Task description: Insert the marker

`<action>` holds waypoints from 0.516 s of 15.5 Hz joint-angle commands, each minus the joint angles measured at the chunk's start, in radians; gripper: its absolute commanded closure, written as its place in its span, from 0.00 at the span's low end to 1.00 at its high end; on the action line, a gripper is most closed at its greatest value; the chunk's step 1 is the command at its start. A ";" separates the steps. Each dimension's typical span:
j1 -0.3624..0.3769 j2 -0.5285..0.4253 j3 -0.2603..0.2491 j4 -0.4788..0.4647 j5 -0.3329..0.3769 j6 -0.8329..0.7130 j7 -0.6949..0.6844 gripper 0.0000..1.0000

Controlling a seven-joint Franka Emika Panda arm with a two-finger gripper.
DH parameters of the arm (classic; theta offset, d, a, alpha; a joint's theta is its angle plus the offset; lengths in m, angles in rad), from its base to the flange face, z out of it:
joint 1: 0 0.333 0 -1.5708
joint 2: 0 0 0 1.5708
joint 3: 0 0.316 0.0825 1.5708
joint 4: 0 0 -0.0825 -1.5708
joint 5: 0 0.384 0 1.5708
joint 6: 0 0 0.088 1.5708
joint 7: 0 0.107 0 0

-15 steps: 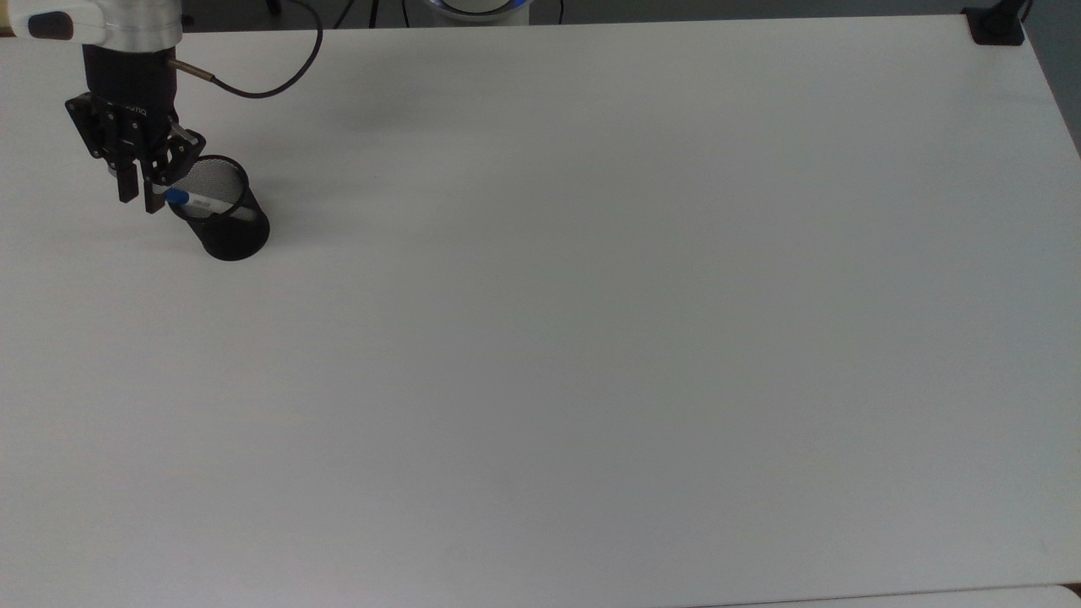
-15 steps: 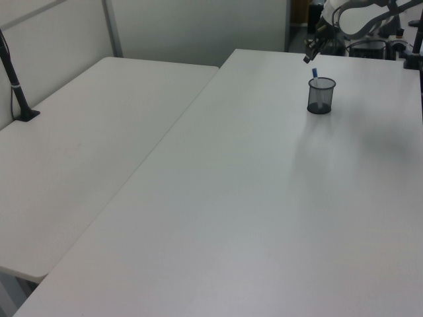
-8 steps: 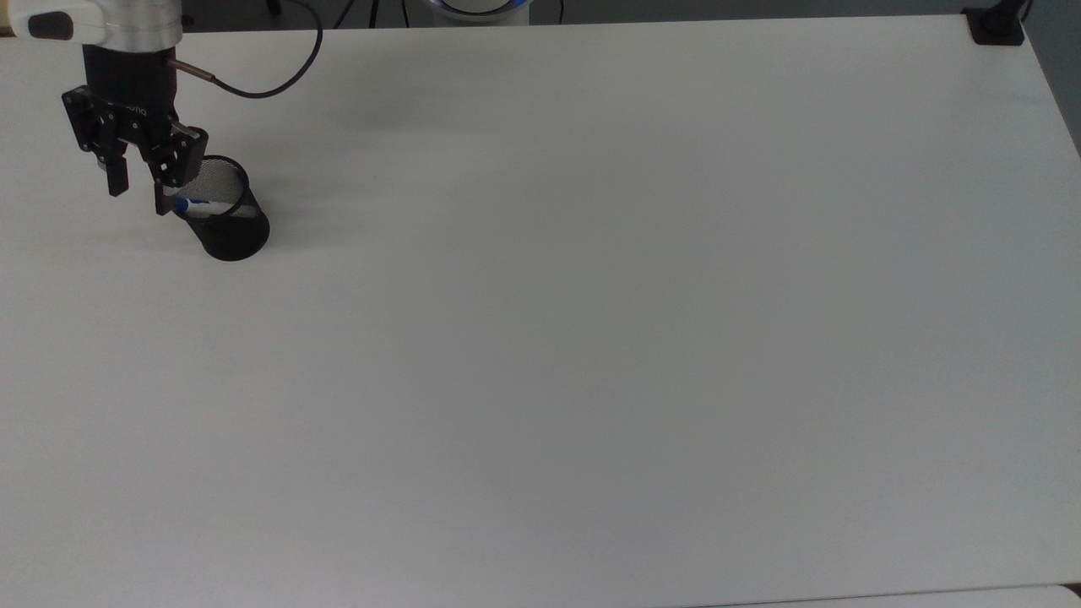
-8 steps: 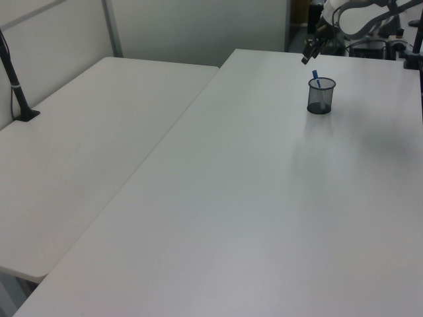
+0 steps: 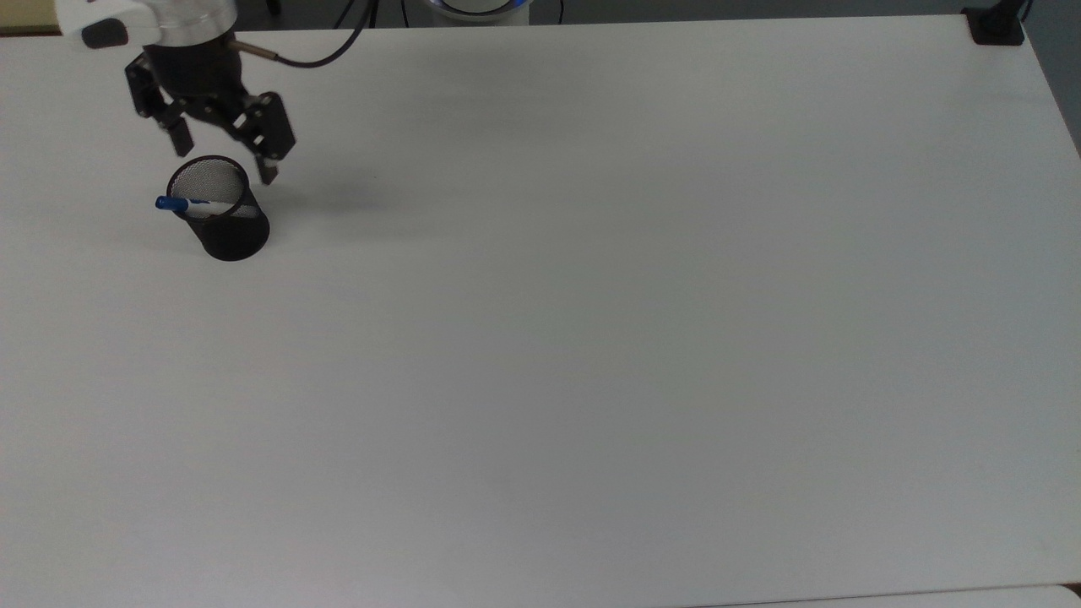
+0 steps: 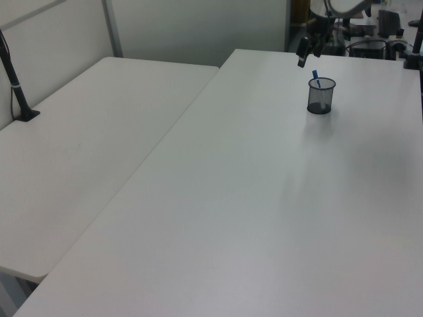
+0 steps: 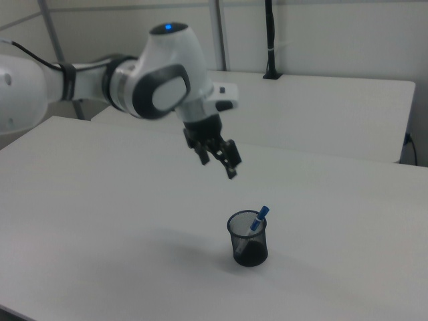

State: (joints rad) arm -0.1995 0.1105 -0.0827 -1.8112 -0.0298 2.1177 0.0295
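The marker (image 7: 256,221) leans inside the black mesh cup (image 7: 248,239), apparently below the wide-spread, empty fingers (image 7: 231,160) on the desk (image 5: 591,338).

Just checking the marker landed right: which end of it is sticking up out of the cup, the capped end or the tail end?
The blue-capped end of the marker pokes above the rim of the black mesh cup; the other end sits down inside.

Most of the marker (image 5: 173,203) sits hidden behind the black mesh of the cup (image 5: 230,226); its printed label is too small for me to read. In the top view my arm (image 5: 143,17) is cut off by the upper edge.
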 commanded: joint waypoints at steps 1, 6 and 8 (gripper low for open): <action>0.084 -0.006 -0.008 0.119 0.004 -0.295 0.029 0.00; 0.140 -0.023 -0.008 0.190 0.004 -0.462 0.018 0.00; 0.173 -0.029 -0.008 0.190 0.002 -0.495 0.015 0.00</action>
State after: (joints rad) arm -0.0711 0.1027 -0.0795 -1.6309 -0.0293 1.6898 0.0463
